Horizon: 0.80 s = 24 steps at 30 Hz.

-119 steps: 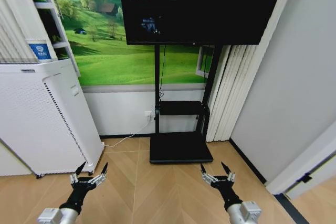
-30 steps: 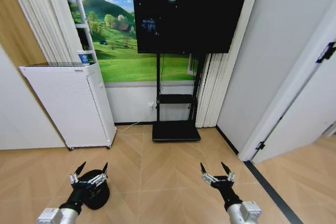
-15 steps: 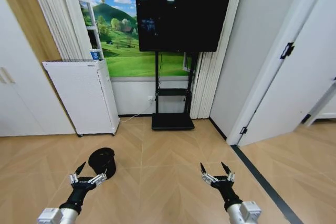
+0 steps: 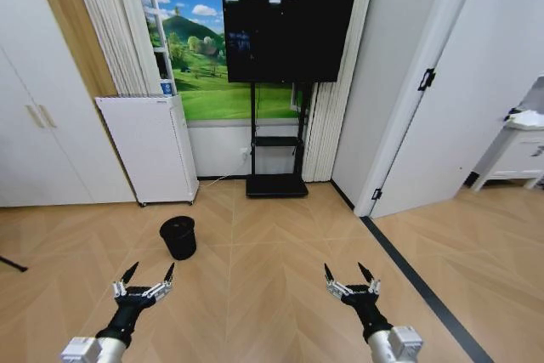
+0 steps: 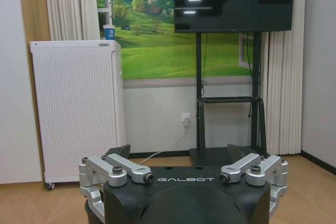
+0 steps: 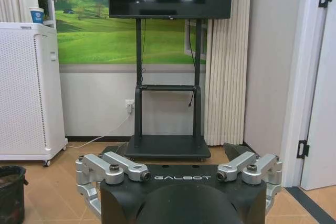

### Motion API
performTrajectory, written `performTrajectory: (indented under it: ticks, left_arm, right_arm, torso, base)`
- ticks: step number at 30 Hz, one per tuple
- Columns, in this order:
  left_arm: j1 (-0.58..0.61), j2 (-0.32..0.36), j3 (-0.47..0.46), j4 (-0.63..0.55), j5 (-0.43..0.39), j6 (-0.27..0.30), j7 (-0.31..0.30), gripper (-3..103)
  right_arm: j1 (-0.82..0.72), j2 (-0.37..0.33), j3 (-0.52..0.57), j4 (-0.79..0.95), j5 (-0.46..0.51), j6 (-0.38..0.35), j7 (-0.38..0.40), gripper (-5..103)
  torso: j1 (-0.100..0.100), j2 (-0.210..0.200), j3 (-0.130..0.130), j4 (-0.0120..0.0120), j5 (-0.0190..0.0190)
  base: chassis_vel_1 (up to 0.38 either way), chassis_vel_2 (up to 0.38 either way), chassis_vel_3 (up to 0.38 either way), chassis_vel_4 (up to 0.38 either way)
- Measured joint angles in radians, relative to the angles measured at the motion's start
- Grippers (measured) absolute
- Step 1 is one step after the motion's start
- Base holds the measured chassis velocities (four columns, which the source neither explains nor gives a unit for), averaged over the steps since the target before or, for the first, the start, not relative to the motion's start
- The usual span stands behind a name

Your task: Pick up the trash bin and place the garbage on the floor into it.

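Note:
The trash bin point(image 4: 178, 237), small, black and round, stands upright on the wooden floor ahead and slightly left of me; its edge also appears in the right wrist view point(image 6: 10, 192). My left gripper point(image 4: 144, 282) hangs open low at the front, well short of the bin. My right gripper point(image 4: 348, 276) is open too, off to the right over bare floor. Each wrist view looks across its own spread fingers point(image 5: 113, 169) point(image 6: 110, 167). The garbage is out of view.
A tall white perforated appliance point(image 4: 149, 146) with a paper cup point(image 4: 167, 88) on top stands at the back wall. Beside it is a TV point(image 4: 287, 37) on a black stand point(image 4: 276, 185). White cabinets point(image 4: 42, 125) line the left, a door point(image 4: 425, 125) the right.
The whole picture has drawn back, so the camera has moved away from the wall. The bin now appears farther ahead. Both grippers hold the same open pose.

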Motion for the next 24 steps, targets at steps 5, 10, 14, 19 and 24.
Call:
performTrajectory:
  ticks: [5,10,14,19,24]
  left_arm:
    - [0.000,0.000,0.000,0.000,0.000,0.000,0.000,100]
    - [0.000,0.000,0.000,0.000,0.000,0.000,0.000,100]
    - [0.000,0.000,0.000,0.000,0.000,0.000,0.000,100]
    - [0.000,0.000,0.000,0.000,0.000,0.000,0.000,100]
    - [0.000,0.000,0.000,0.000,0.000,0.000,0.000,100]
  right_arm:
    - [0.000,0.000,0.000,0.000,0.000,0.000,0.000,100]
    - [0.000,0.000,0.000,0.000,0.000,0.000,0.000,100]
    - [0.000,0.000,0.000,0.000,0.000,0.000,0.000,100]
    - [0.000,0.000,0.000,0.000,0.000,0.000,0.000,100]
    - [0.000,0.000,0.000,0.000,0.000,0.000,0.000,100]
  torso:
    - [0.000,0.000,0.000,0.0001,0.0006]
    - [0.000,0.000,0.000,0.0001,0.0006]
    - [0.000,0.000,0.000,0.0000,-0.0005]
    - [0.000,0.000,0.000,-0.0002,-0.0004]
    - [0.000,0.000,0.000,-0.0001,-0.0005]
  base:
    - [0.351,-0.359,-0.355,0.352]
    - [0.354,-0.332,-0.373,0.354]
    - [0.336,-0.338,-0.341,0.343]
    - [0.355,-0.353,-0.356,0.342]
    - [0.349,-0.346,-0.353,0.361]
